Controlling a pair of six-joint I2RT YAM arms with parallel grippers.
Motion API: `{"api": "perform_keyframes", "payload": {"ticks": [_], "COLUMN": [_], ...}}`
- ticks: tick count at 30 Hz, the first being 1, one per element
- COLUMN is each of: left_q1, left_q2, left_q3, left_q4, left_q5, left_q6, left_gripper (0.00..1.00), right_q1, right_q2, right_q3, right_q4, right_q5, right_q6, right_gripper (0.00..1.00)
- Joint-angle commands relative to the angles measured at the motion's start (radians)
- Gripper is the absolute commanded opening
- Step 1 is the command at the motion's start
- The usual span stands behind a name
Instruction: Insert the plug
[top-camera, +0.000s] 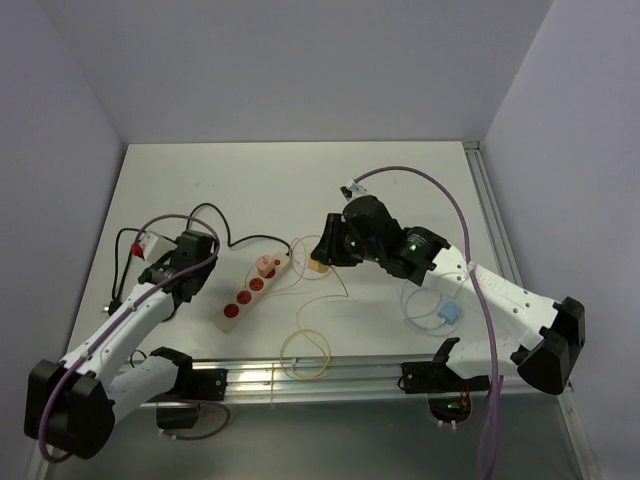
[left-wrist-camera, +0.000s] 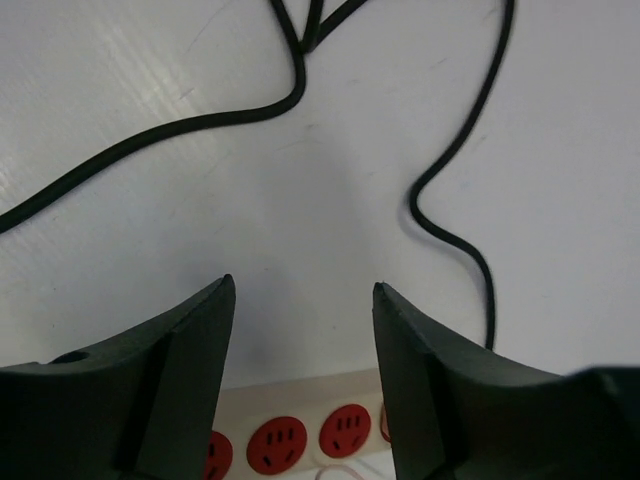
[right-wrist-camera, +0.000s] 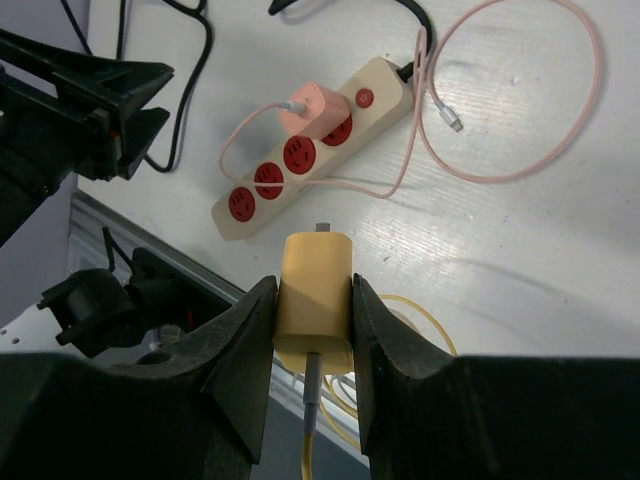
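Closest to us, our right pincer (right-wrist-camera: 313, 287) is clamped tight on a yellow boxy plastic plug (right-wrist-camera: 315, 265). Its fingers press both flat sides, the metal prong end points toward the strip, and a thin yellow cable (right-wrist-camera: 308, 458) trails from the back. We hold that plug above the white tabletop (right-wrist-camera: 520, 260), near but apart from the beige plastic power strip (right-wrist-camera: 283, 168) with red sockets, where a pink plastic adapter (right-wrist-camera: 312, 108) sits in one socket. Our left pincer (left-wrist-camera: 302, 288) stands apart with nothing between its fingers, over bare tabletop near the strip, with thin black cords (left-wrist-camera: 440, 200) snaking beyond.
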Motion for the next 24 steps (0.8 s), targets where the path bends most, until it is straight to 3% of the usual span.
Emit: {"api": "perform_keyframes", "payload": {"ticks": [1,5,10,20,24], "left_q1": [0.056,0.062,0.062,0.047,-0.049], "left_q2": [0.060,0.103,0.114,-0.067,-0.075], "left_q3": [-0.048,-0.080,-0.146,-0.295,-0.321], "left_q4": [0.136,0.185,0.220,0.137,0.168], "left_q5": [0.137,0.171,0.286,0.366,0.415], "left_q6": [0.061,0.038,0.007,-0.073,-0.105], "left_gripper": [0.60,0.51,0.25,0.03,0.00], "right_q1": [-0.014,-0.018,-0.022,-0.022,-0.018], "right_q2": [0.012,0.015,0.056,0.142,0.178], "right_q3": [0.043,0.063,0.112,0.224,0.250], "right_q4": [-0.012,-0.026,-0.044,-0.078,-0.089], "right_q5": [-0.001,-0.026,-0.050,-0.122,-0.150], "right_q6": [-0.002,-0.017,-0.025,-0.034,-0.040], "right_gripper": [0.00,0.00,0.00,0.00,0.00]}}
